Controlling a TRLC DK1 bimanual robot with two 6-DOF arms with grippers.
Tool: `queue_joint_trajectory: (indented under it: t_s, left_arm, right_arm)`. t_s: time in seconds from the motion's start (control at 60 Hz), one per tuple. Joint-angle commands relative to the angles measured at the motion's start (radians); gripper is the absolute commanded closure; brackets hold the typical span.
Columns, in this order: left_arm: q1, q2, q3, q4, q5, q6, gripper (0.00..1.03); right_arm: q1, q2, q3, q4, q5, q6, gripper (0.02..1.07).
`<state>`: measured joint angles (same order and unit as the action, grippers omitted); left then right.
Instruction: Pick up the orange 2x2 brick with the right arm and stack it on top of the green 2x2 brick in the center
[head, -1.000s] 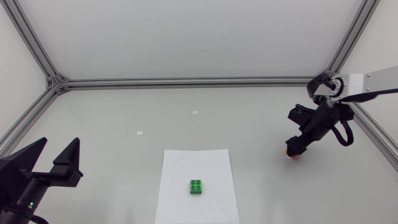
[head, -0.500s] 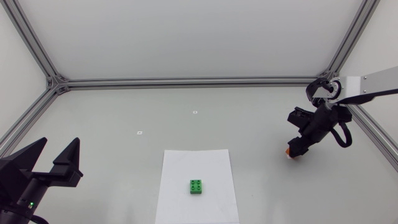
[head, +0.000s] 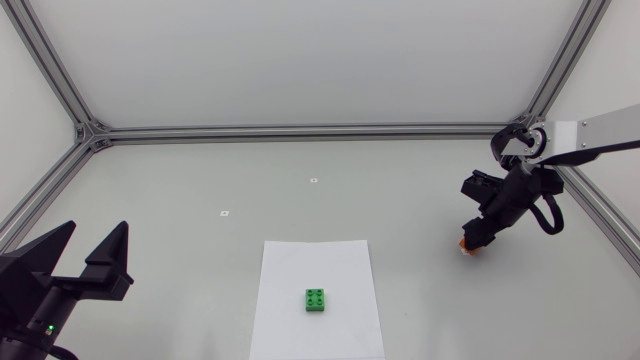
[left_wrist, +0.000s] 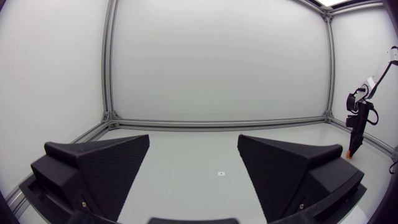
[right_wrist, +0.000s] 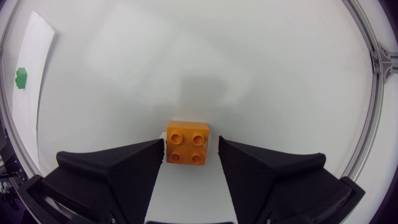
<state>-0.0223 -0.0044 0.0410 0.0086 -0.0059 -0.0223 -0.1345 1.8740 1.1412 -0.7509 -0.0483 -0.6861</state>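
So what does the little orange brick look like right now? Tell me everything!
The small orange plastic 2x2 brick is square, shiny and smooth, with four round studs facing up. It sits flat on the pale grey table, between the two black wedge fingers of the right end effector. One finger seems to touch its side; the other shows a thin gap, so it is not gripped yet.
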Motion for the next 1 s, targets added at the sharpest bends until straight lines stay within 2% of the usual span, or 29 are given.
queue_joint_trajectory:
  t_s: [0.0,0.133,0.35,0.417,0.517,0.617,0.667,0.983]
  left_arm:
    - [0.002,-0.008,-0.041,-0.013,0.004,0.013,0.04]
    - [0.002,-0.008,-0.041,-0.015,0.004,0.013,0.04]
    - [0.002,-0.008,-0.041,-0.013,0.004,0.013,0.04]
    - [0.002,-0.008,-0.041,-0.015,0.004,0.013,0.04]
    - [0.002,-0.008,-0.041,-0.013,0.004,0.013,0.04]
    - [0.002,-0.008,-0.041,-0.013,0.004,0.013,0.04]
    - [0.002,-0.008,-0.041,-0.013,0.004,0.013,0.04]
    - [0.002,-0.008,-0.041,-0.015,0.004,0.013,0.04]
  right_arm:
    - [0.001,0.027,0.02,0.002,-0.002,-0.026,0.44]
    - [0.004,0.036,0.023,0.002,-0.002,-0.027,0.48]
    - [0.015,0.039,0.015,0.012,-0.004,-0.026,0.48]
    - [0.015,0.039,0.017,0.012,-0.004,-0.026,0.57]
    - [0.018,0.037,0.014,0.012,-0.004,-0.026,0.58]
    - [0.018,0.037,0.012,0.012,-0.004,-0.024,0.67]
    - [0.019,0.036,0.011,0.01,-0.005,-0.024,0.76]
    - [0.024,-0.067,-0.009,-0.041,-0.009,-0.026,0.89]
